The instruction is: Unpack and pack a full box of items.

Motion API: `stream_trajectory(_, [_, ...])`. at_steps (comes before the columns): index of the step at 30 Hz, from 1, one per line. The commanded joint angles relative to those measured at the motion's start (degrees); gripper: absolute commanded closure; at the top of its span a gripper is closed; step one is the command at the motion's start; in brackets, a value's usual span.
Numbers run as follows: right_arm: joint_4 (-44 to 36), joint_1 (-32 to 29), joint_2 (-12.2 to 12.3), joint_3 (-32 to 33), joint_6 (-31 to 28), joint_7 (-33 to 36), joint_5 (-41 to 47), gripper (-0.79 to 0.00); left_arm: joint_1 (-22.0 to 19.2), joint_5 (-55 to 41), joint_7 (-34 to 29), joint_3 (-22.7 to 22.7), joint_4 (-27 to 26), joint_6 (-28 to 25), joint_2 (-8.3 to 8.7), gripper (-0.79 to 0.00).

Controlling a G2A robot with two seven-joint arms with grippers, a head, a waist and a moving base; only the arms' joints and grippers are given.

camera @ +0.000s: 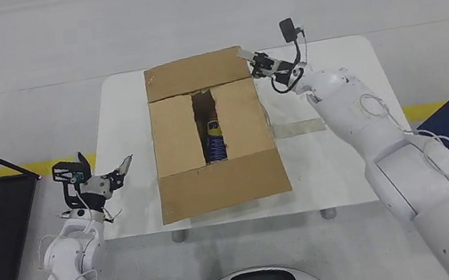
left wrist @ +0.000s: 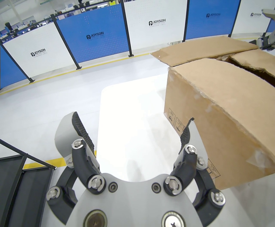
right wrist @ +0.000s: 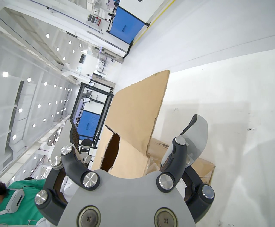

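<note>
Top view: cardboard box (camera: 181, 148) on the white table (camera: 343, 146), spray can (camera: 214, 139) showing through its flap gap. Right gripper (camera: 254, 63) sits spread, empty, at the box's one o'clock corner; left gripper (camera: 122, 173) gapes empty at nine. I'd push the far flap (camera: 195, 74) by its edge and swing it inward slowly.

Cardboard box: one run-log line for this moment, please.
box on table, flaps ajar | can visible inside | left gripper open, beside box, apart | right gripper open at far flap
</note>
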Motion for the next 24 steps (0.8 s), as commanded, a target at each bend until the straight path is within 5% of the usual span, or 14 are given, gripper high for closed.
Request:
stream_trajectory(1, [0.58,0.14,-0.08,0.79,-1.31,0.77,2.28,-0.785,0.11,0.43,0.00,0.18,0.24,0.33,0.00,-0.785])
stream_trajectory(5, [0.89,-0.56,-0.04,2.64,-6.96,3.33,6.63,-0.785,0.41,0.72,0.03,0.43,0.62,1.32,-0.03,-0.785])
stream_trajectory(11, [-0.60,-1.52,0.55,6.42,-11.89,19.09,17.56,-0.785,0.49,0.68,-0.22,0.81,0.52,2.13,-0.07,-0.785])
stream_trajectory(16, [-5.85,-2.93,1.87,7.60,-7.69,24.22,22.24,-0.785,0.14,0.83,-0.92,1.64,-0.35,2.85,-0.15,-0.785])
stream_trajectory(24, [-11.84,-4.04,5.57,4.43,-1.31,30.61,17.35,-0.785,-0.09,0.90,-1.25,2.05,-0.42,3.41,-0.17,-0.785])
